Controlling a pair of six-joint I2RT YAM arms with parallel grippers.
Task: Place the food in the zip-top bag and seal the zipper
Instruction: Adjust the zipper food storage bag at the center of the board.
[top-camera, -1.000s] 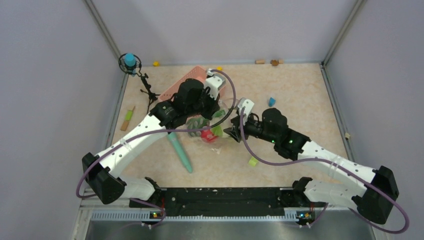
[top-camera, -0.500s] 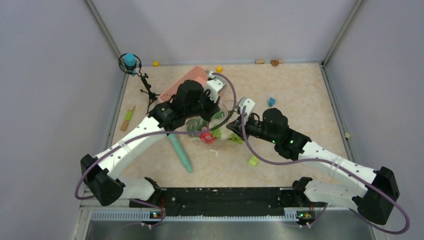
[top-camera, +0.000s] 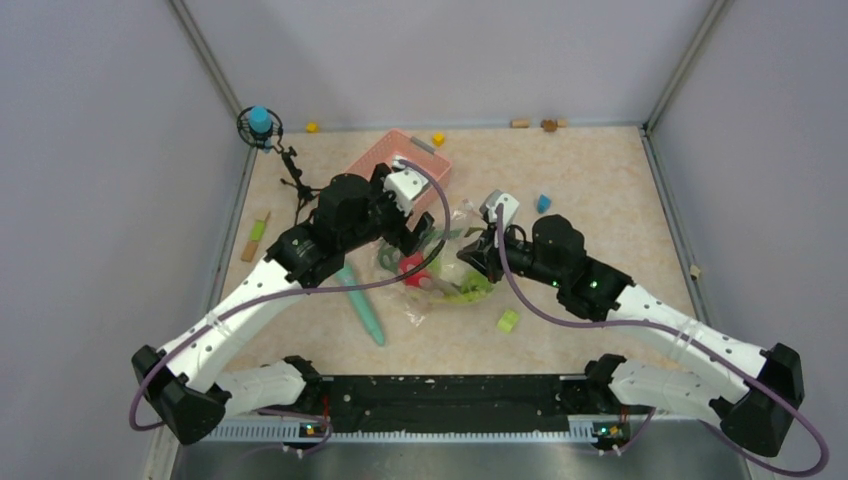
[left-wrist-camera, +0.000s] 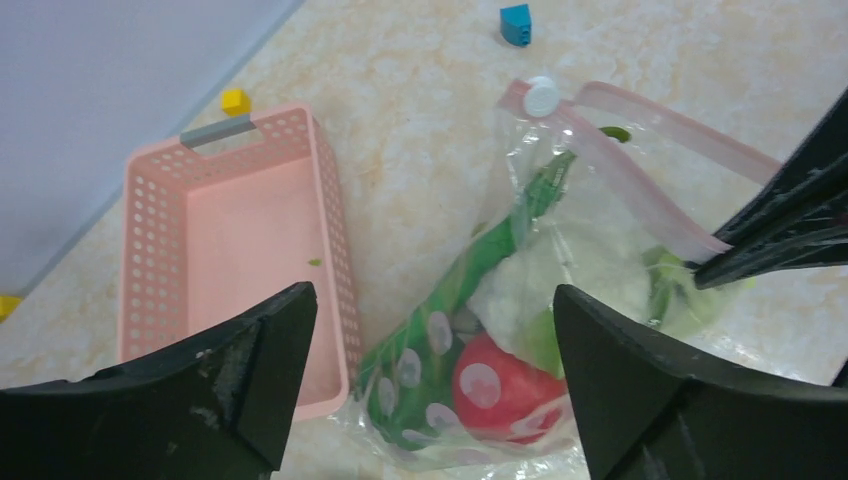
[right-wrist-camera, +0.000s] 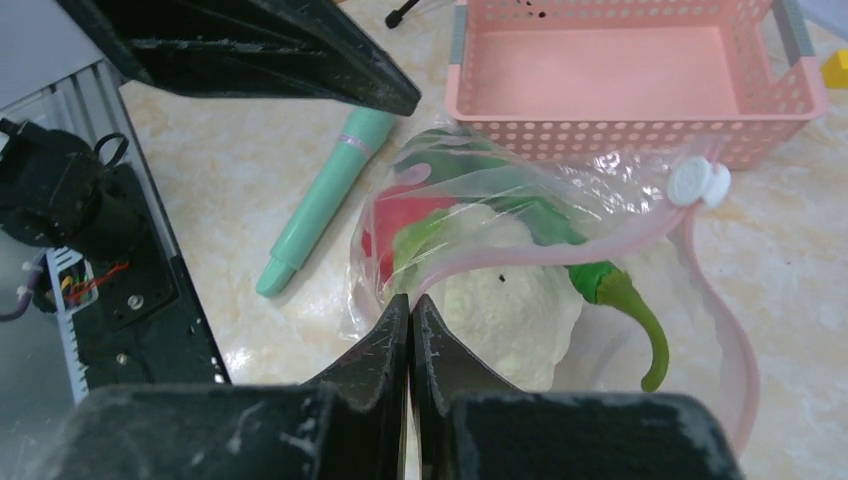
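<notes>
**Q:** What's on the table, left to right?

**Me:** In the top view, one long teal plastic stick (top-camera: 362, 305) lies lower left of centre. One pink perforated plastic basket (top-camera: 385, 155) sits above it. My left claw (left-wrist-camera: 430, 295) hangs over the middle with its jaws spread wide and nothing between them. Under it, at frame centre, lies the one clear crinkly zip-top bag (top-camera: 440, 272). To the right, my right claw (right-wrist-camera: 410, 305) is pinched tight on the bag's pinkish zipper strip (left-wrist-camera: 640, 185), well along from its single white slider (left-wrist-camera: 541, 97).

**Q:** And inside the bag?

**Me:** One red toy tomato (left-wrist-camera: 500, 385), one white cauliflower (right-wrist-camera: 510, 300) and at least two dark green leafy pieces (left-wrist-camera: 420, 350). The crinkles stop me counting those for certain. One small yellow-green block (top-camera: 509, 320) sits loose at lower right.

**Q:** What worries you?

**Me:** The mouth gapes, and a green stalk (right-wrist-camera: 620, 300) lies close to the zipper line. If it straddles the track, I think the seal would stop there. With only one claw holding, a pull on the slider could also drag the whole bag. Or the thin strip could slip out of my pinch.
</notes>
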